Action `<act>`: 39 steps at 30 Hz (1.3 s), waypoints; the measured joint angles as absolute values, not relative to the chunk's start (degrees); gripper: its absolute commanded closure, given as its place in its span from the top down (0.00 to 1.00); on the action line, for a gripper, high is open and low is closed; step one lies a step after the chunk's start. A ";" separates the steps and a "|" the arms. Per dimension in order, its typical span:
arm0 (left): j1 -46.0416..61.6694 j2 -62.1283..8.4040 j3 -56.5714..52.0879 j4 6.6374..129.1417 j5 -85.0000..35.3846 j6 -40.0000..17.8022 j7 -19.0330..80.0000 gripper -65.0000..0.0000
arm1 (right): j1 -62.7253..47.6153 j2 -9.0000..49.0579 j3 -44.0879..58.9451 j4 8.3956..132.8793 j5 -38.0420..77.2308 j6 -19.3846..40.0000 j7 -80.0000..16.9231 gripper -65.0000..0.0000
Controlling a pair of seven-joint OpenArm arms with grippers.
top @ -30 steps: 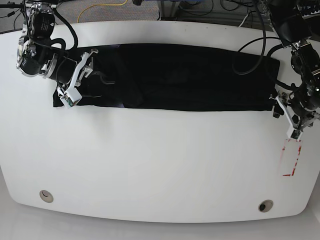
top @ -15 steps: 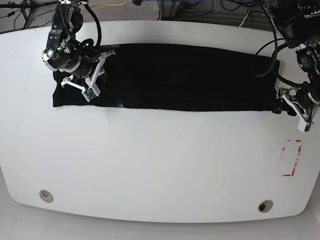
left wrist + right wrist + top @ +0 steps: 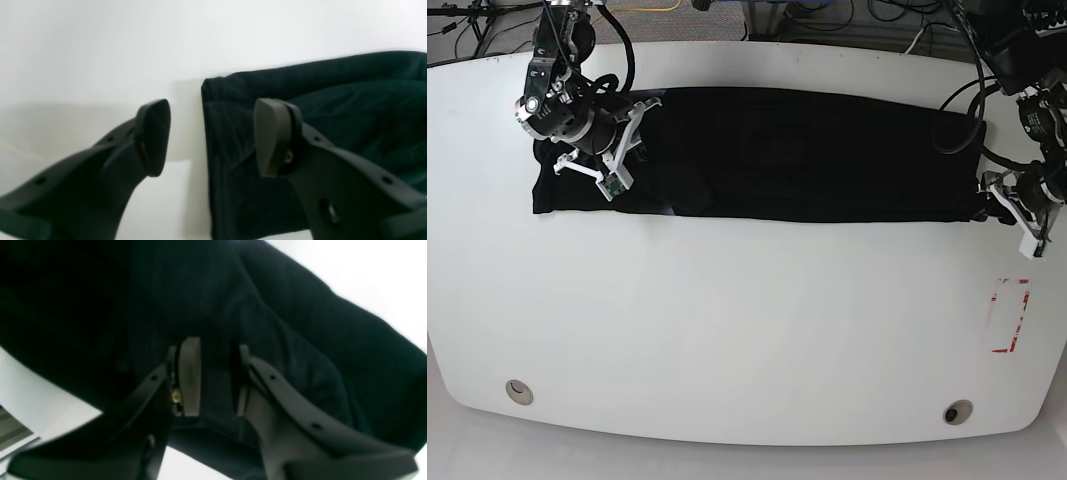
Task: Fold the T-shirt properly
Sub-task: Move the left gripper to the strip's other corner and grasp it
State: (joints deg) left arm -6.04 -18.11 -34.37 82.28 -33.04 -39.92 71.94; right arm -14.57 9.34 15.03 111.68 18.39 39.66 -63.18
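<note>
Lying across the far half of the white worktop [image 3: 747,320], the black T-shirt [image 3: 807,150] forms a long, narrow band that runs from about nine o'clock to three o'clock in the base view. Its near edge is nearly straight, and its printed graphic cannot be made out.

At the nine o'clock end, the right pincer [image 3: 210,376] hovers above the cloth. The right wrist view shows its two fingers drawn close together with a gap between them and the cloth below, so it is not grasping the T-shirt. Folds of the shirt lie beyond the fingers toward twelve o'clock, and bare worktop shows at the lower corner of that view. In the base view the same pincer [image 3: 617,160] sits over the shirt's end, tilted toward four o'clock.

At the three o'clock end, the left pincer [image 3: 208,136] stands released, its fingers wide apart. The left wrist view shows the shirt's end edge running between them: one finger [image 3: 153,136] is over bare worktop, the other [image 3: 270,136] is over the cloth. Whether either finger touches the fabric cannot be told. In the base view this pincer [image 3: 1012,205] sits just at the shirt's corner.

A red outlined rectangle [image 3: 1010,316] is marked on the worktop toward four o'clock, well apart from the shirt.
</note>
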 measured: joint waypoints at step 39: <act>-3.46 -21.82 -30.92 83.22 -33.50 -39.90 77.25 0.10 | -15.09 9.04 15.40 111.70 18.39 39.66 -63.20 0.21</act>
